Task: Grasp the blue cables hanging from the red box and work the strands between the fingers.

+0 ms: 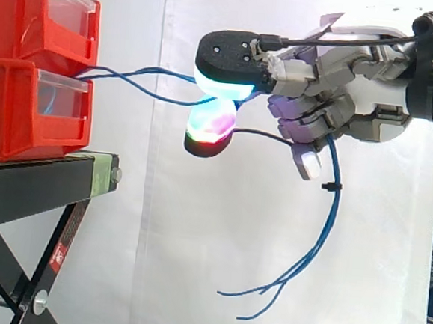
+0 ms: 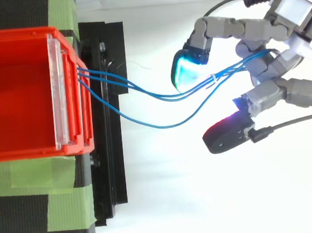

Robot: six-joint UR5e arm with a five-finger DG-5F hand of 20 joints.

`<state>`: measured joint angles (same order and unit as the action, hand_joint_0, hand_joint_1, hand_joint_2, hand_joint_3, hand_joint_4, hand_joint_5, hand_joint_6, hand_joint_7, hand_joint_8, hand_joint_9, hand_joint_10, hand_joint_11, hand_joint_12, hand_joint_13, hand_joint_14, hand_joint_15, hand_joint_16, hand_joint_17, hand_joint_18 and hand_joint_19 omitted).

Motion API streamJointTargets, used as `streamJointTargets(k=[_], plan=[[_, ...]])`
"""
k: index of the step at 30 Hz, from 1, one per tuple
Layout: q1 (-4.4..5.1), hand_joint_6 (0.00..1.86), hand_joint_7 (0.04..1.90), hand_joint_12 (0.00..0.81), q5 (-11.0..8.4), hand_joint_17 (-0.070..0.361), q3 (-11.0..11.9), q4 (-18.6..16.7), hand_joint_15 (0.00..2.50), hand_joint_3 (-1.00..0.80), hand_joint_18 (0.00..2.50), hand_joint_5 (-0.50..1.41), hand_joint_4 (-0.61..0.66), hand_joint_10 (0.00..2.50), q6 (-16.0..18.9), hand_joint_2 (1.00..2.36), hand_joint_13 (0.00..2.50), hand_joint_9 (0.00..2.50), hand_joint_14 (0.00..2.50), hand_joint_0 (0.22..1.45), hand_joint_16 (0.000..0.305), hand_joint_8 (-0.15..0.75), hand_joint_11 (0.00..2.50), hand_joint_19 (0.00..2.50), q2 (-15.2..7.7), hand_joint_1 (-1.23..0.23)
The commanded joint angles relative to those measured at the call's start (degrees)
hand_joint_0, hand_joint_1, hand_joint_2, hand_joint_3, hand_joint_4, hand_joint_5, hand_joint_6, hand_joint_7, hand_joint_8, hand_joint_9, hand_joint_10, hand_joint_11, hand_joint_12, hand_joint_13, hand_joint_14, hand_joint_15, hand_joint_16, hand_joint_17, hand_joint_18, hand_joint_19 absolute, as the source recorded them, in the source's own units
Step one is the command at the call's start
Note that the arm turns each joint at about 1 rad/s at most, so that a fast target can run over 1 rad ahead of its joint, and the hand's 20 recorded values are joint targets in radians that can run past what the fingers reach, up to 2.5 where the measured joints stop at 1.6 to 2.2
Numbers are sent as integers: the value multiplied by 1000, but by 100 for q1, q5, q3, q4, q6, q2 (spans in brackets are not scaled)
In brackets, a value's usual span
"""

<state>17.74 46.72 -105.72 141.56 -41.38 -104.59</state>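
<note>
Black stand [image 1: 31, 186] with green tape strips [image 2: 65, 203], a stack of two red bins [image 1: 14, 112] on top

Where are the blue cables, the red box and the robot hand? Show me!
blue cables [image 2: 168, 97], top view, on the sagging middle of the strands.
red box [image 2: 14, 36], top view, on the rim of a side wall.
hand [image 1: 356, 98], side view, on the grey palm.

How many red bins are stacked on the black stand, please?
2: the upper bin sits on the lower bin, which rests on the stand; more could be hidden beyond the frame.
</note>
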Motion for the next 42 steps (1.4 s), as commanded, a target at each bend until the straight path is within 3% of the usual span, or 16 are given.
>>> streamJointTargets(k=[1,8,14,31,37,42], plan=[[2,4,1463,684,4,182,-2,-6,1706,-866,2500,466,281,2500,7,1006,1959,1780,2500,832,243,532,2500,603,0,-710],[2,3,1460,684,-5,182,25,-85,1706,-877,2500,464,284,2500,16,1004,1959,1780,2500,797,243,532,2500,603,0,-682],[-86,5,1453,684,-189,182,104,-146,1706,-855,2500,464,284,2500,113,1006,1959,1780,2500,797,243,532,2500,603,0,-681],[-60,2,1472,684,-172,182,183,-94,1706,-686,2500,518,248,2500,86,1012,1959,1780,2500,866,243,532,2500,603,0,-681],[-60,3,1484,684,-172,182,183,-94,1706,-541,2500,575,205,2500,78,1015,1959,1780,2500,848,243,532,2500,603,0,-681],[-69,5,1468,684,-189,182,183,-94,1706,-637,2500,535,223,2500,78,1012,1959,1780,2500,821,243,532,2500,603,9,-644]])
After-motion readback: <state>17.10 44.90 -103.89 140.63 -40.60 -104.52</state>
